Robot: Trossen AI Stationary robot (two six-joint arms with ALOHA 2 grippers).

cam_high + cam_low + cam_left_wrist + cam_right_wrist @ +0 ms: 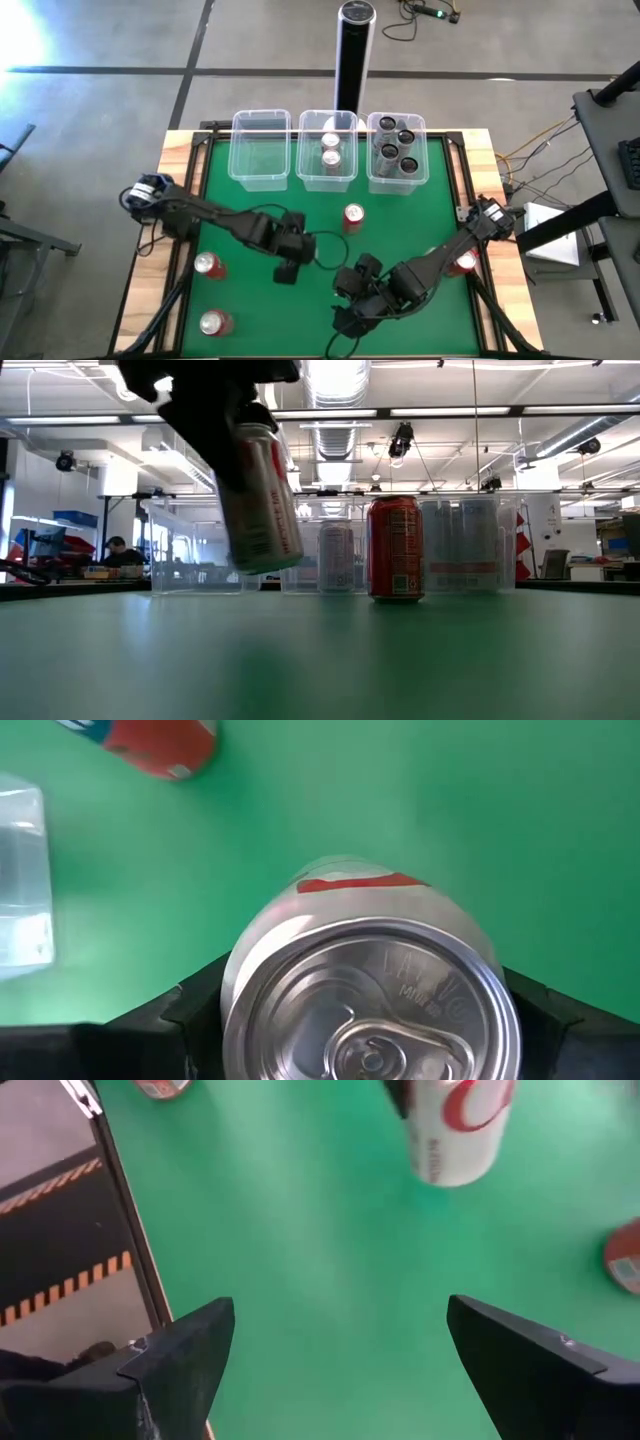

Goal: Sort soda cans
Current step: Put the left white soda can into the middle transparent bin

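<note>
My left gripper (290, 257) is near the table's middle, shut on a silver soda can with red markings (260, 490). That can hangs above the green mat. One red soda can (353, 215) stands upright on its base just beyond it, also seen in the low view (395, 548). Two silver cans (330, 150) stand in the middle tub, and several dark cans (397, 148) in the right tub. My right gripper (340, 1350) is open over the mat near the front edge (352, 305), with nothing between its fingers. My left gripper pinches the silver can's upper side wall (240, 970) between its two fingers (185, 1015), one on each side just below the top rim. The fingers come from above, pointing down. The can hangs below them, slightly tilted, its base (265, 565) clear of the mat.
Three clear tubs stand in a row at the far edge; the left one (262, 150) holds nothing. Red cans stand at front left (208, 264) (215, 322) and near the right edge (465, 262). A tall black post (352, 55) rises behind the tubs.
</note>
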